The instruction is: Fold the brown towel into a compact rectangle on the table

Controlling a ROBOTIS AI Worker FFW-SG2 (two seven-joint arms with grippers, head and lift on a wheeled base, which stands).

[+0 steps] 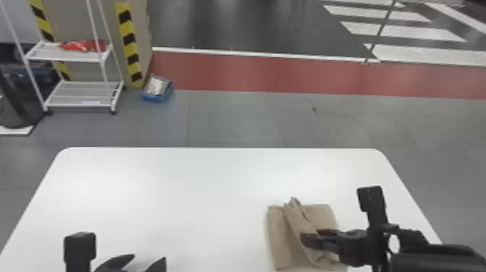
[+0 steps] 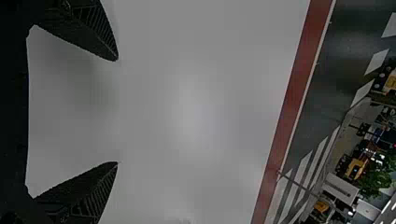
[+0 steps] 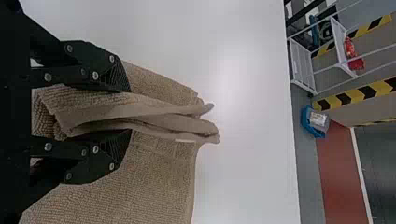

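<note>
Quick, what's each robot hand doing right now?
Left hand: open, holding nothing.
Right hand: opening around a fold of the towel.

The towel [image 1: 277, 238] at the lower right of the head view is light brown. The table [image 1: 180, 188] is white. At the upper left, a strip [image 1: 127, 27] has yellow and black stripes.

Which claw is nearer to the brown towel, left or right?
Right. The right claw is at the brown towel, its fingers on either side of a raised fold; the left claw is well off to the towel's left, with table between.
</note>
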